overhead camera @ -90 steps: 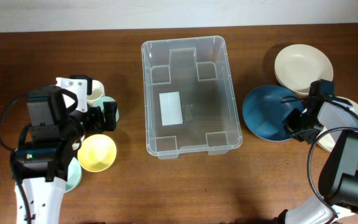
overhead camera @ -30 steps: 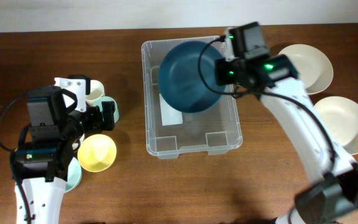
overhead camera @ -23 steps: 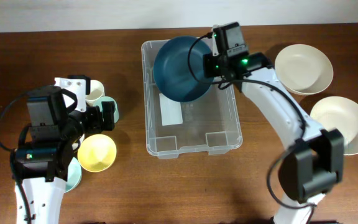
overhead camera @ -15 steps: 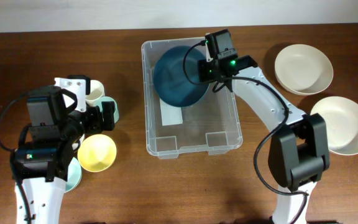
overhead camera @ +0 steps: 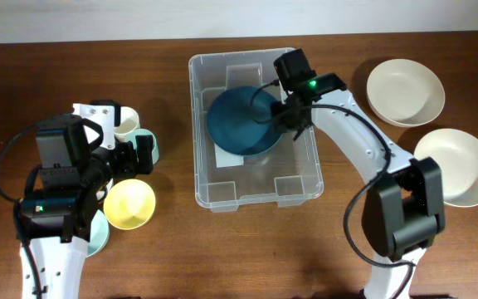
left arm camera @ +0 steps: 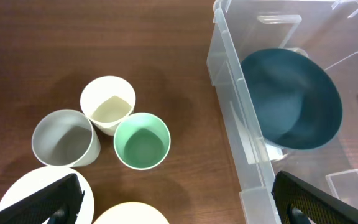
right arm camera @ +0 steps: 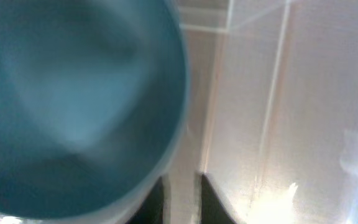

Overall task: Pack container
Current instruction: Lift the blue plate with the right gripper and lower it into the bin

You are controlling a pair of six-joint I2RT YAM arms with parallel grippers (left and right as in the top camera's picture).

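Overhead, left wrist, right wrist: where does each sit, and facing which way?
Overhead: above the table, facing down; left arm, right arm show.
Left wrist: on the left arm, facing down at a green cup and the clear plastic rectangular bin; left pincer tips in bottom corners.
Right wrist: inside that bin, close on the dark blue round bowl; right pincer at bottom edge.
Shared: all see the bowl.

Brown wood table (overhead camera: 347, 249). Centre: clear container (overhead camera: 194, 124). Right side: upper cream bowl (overhead camera: 405, 93), lower cream bowl (overhead camera: 463, 166), near each other. Left side: yellow bowl (overhead camera: 130, 203); white cup (left arm camera: 107, 104), green cup (left arm camera: 142, 140), grey cup (left arm camera: 65, 137) bunched close together.
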